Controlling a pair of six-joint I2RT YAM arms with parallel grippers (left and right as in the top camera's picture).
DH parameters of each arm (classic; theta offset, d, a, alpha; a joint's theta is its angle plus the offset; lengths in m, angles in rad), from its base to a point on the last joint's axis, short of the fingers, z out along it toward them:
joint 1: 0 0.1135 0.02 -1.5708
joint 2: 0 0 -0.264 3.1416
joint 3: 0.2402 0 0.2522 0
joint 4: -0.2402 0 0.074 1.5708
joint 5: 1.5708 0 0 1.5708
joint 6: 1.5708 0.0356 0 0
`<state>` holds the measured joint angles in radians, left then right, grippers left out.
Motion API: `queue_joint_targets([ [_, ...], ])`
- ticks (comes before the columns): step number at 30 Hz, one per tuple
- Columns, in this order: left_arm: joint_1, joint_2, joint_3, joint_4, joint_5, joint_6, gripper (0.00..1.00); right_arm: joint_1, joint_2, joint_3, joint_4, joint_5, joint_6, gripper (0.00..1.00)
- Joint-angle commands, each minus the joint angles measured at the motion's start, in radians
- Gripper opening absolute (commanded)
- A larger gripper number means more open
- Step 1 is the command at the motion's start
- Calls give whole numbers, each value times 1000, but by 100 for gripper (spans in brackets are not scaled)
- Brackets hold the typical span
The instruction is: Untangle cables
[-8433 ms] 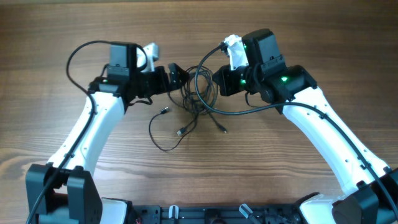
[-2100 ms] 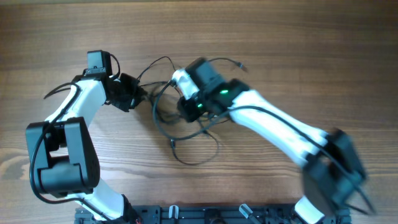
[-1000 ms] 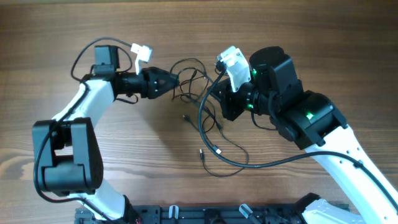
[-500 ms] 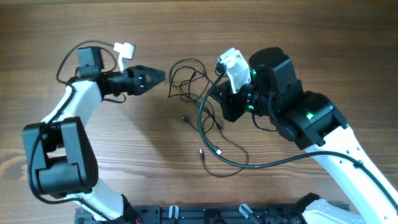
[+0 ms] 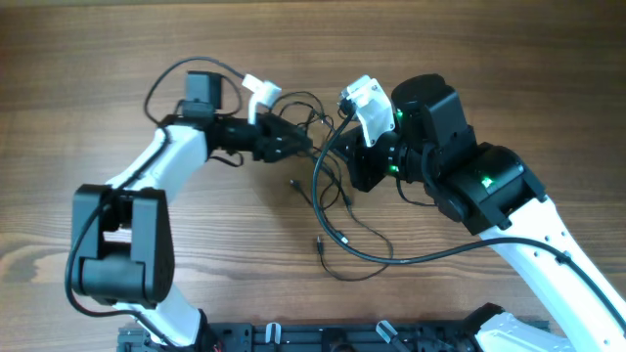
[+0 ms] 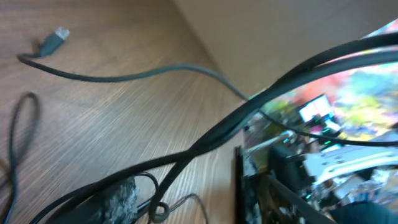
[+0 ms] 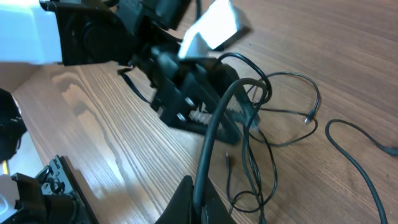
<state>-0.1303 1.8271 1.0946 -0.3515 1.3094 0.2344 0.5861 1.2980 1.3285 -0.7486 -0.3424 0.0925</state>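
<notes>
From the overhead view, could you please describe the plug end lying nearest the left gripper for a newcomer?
On the wooden table, find the left gripper, tips in the cables. Just below those tips in the picture lies a small dark plug end, alone on bare wood; two other plug ends lie paired lower down.

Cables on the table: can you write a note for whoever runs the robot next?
Right hand: shut on a strand of the cables, held up off the table.
Left hand: nosed into the tangle; partly open; whether it is closing is unclear.
Cables: looped together between the hands, plug ends trailing toward the robot.
Done: nothing separated yet.
Left: pull the two cords apart.
</notes>
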Motion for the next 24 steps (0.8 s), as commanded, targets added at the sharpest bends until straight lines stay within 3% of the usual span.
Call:
queue_joint_targets([
  [1,-38,0,1,4,-183,20,46,-2,10,-1,-2,5,-11,4],
  [2,-38,0,1,4,-204,20,35,-2,10,-1,-2,5,-11,4],
  [3,-36,0,1,4,-223,20,16,-2,10,-1,-2,5,-11,4],
  [4,-35,0,1,3,-248,20,4,-2,10,-1,-2,5,-12,4],
  [8,-35,0,1,-12,-325,19,4,-38,3,-1,-6,6,-14,4],
  [17,-35,0,1,-105,-463,20,18,-366,-45,0,-31,5,-14,4],
  [20,-35,0,1,-105,-478,20,4,-382,-45,0,-41,5,-14,4],
  [22,-35,0,1,-107,-513,16,4,-383,-45,0,-45,10,-21,4],
  [24,-35,0,1,-106,-682,-100,4,-392,-45,0,-46,116,3,4],
])
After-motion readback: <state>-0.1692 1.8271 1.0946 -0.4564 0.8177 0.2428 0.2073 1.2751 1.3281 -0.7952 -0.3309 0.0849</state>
